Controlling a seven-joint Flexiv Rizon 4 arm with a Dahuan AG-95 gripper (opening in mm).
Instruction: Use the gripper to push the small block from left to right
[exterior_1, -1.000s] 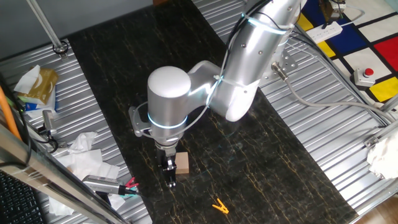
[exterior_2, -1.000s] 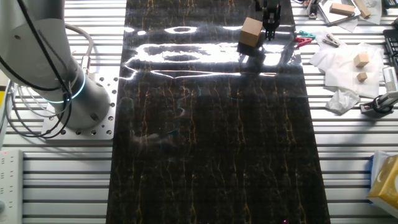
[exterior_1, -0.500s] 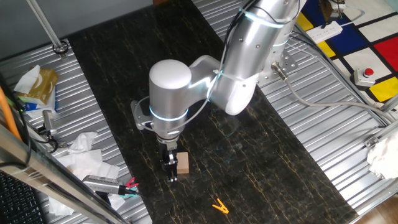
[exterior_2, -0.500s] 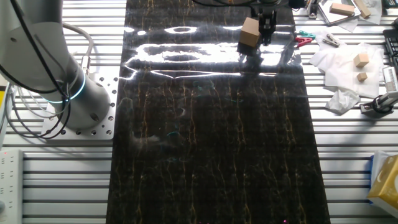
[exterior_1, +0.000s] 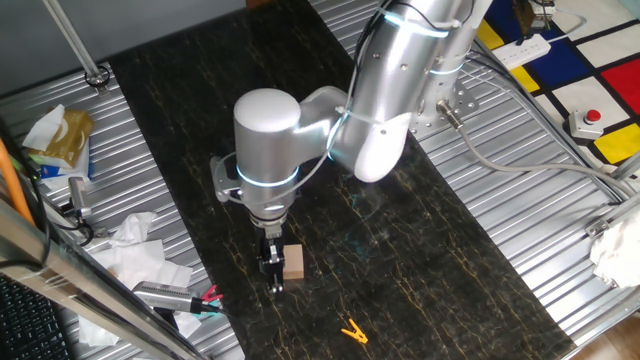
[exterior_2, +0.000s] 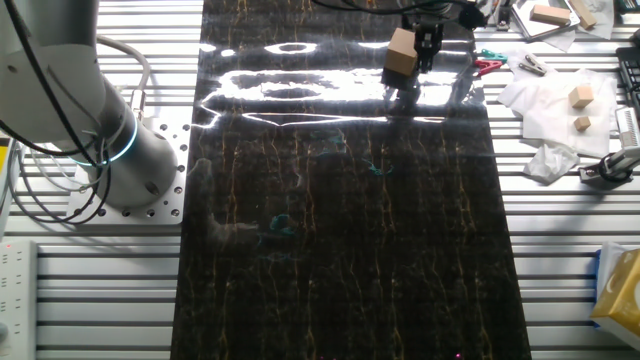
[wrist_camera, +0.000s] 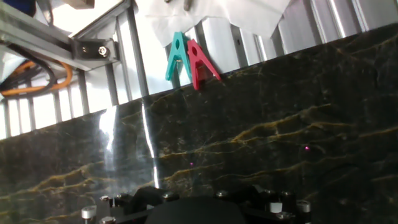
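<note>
Item: block (exterior_1: 293, 262), touching the jaws' side on dark counter (exterior_1: 420, 250); gripper (exterior_1: 272, 270) low, jaws' state cannot be told

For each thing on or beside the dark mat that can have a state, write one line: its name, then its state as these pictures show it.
gripper: lowered to the mat, against the block's side; open or shut cannot be told.
small block: flat on the mat, touching the gripper.
orange clip: lying loose on the mat, apart from the block.
teal clip and red clip: side by side at the mat's edge.

Two high fixed views from opposite sides (sharing the dark mat (exterior_1: 420, 250)), low close hand view
</note>
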